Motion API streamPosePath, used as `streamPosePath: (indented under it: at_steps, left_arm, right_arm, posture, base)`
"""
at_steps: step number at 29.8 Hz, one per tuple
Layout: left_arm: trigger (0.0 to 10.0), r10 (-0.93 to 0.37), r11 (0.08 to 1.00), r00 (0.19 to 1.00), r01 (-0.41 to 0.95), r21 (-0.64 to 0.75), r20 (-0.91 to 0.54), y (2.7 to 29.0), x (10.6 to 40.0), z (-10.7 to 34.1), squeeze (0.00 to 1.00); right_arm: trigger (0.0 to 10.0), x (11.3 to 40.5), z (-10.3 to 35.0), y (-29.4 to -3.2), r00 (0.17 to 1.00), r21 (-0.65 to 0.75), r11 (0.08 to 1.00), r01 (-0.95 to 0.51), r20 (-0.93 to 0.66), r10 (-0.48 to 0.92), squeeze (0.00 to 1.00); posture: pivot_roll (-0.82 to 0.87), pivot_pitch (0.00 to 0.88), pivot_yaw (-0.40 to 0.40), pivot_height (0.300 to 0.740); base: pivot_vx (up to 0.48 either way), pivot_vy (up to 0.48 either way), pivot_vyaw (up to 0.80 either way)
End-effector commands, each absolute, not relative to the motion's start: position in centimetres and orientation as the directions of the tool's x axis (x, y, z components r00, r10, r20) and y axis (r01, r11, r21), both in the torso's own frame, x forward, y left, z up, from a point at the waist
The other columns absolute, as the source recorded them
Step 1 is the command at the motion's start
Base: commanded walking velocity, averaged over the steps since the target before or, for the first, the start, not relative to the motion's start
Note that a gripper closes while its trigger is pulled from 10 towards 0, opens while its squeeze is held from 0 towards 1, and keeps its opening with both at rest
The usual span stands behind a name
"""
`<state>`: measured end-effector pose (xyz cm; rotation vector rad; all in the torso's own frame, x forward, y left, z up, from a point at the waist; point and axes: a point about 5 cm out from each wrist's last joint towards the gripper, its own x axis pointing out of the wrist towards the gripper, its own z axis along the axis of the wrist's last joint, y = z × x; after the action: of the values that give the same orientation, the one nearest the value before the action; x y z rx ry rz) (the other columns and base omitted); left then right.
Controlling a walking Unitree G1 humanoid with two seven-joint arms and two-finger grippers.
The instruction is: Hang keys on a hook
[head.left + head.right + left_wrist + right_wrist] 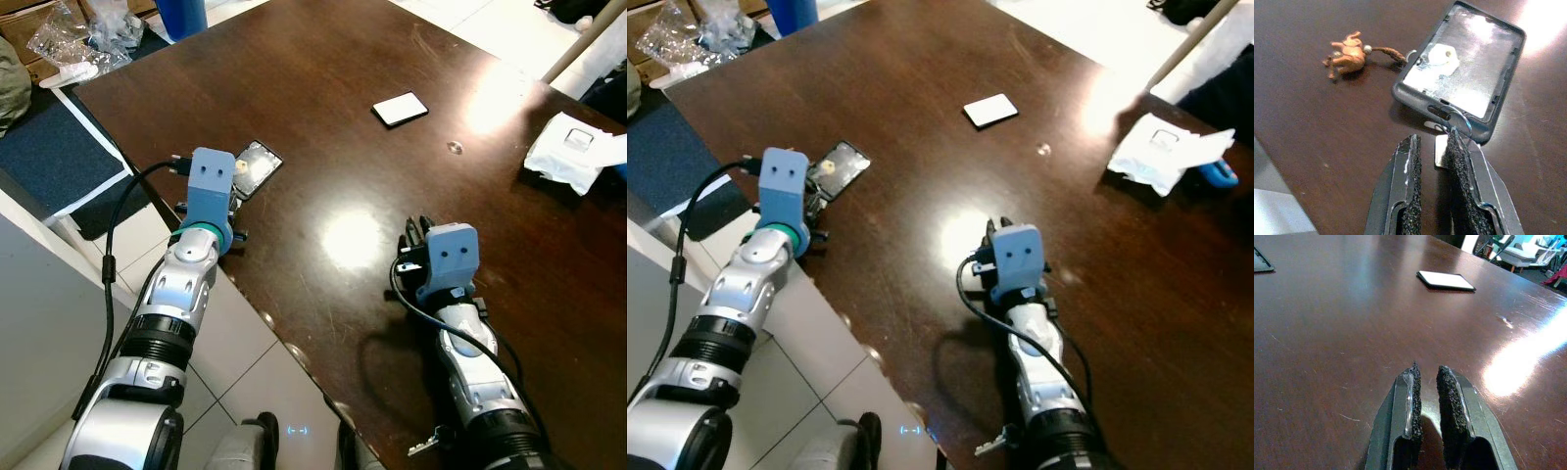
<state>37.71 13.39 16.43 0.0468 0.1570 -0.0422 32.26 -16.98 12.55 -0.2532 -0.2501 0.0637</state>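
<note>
Left wrist view: left hand [1432,147] low over dark table [1312,127], fingers nearly together, a thin gap between, tips at a small silver tag [1441,151] and key ring [1458,122] beside a black case [1464,73]. Orange animal charm [1347,56] on cord, lying left of the case. Right hand [1426,377] low over table, fingers almost closed, empty. White card [1445,280] further off. White packet [573,149] near table's right edge.

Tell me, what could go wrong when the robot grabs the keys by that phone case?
The left gripper sits right at the key ring, which touches the black phone case. Pulling might drag the case along. The case lies near the table edge, so it could perhaps slide off. The fingers look nearly shut around a small tag, a thin grip that might slip.
</note>
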Motion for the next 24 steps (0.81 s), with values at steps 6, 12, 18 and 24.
streamPosePath:
  at_steps: [6, 12, 18, 24]
  left_arm:
    - [10.0, -0.042, 0.992, 0.988, 0.058, 0.108, -0.149, 13.8, 36.6, 15.6, 0.00]
    - [10.0, -0.018, 0.991, 0.999, 0.023, 0.134, -0.038, 14.3, 36.2, 17.1, 0.00]
    - [10.0, -0.022, 0.985, 0.998, 0.011, 0.170, 0.060, 14.8, 35.8, 18.9, 0.00]
    - [10.0, -0.093, 0.976, 0.995, 0.087, 0.200, 0.020, 13.4, 34.4, 18.2, 0.00]
  right_arm:
    - [10.0, 31.5, 10.1, -17.2, 0.988, -0.252, 0.967, -0.042, 0.132, 0.077, 0.00]
    - [10.0, 31.6, 10.2, -17.1, 0.988, -0.251, 0.967, -0.044, 0.133, 0.080, 0.00]
    - [10.0, 31.6, 10.2, -17.2, 0.988, -0.253, 0.967, -0.045, 0.132, 0.081, 0.00]
    - [10.0, 31.5, 10.1, -17.3, 0.988, -0.254, 0.966, -0.043, 0.132, 0.079, 0.00]
  posture:
    - [0.01, 0.221, 0.139, 0.740]
    - [0.01, 0.221, 0.138, 0.740]
    - [0.01, 0.222, 0.137, 0.740]
    - [0.01, 0.224, 0.138, 0.740]
  base:
    - [0.000, 0.000, 0.00]
    - [0.000, 0.000, 0.00]
    - [0.000, 0.000, 0.00]
    - [0.000, 0.000, 0.00]
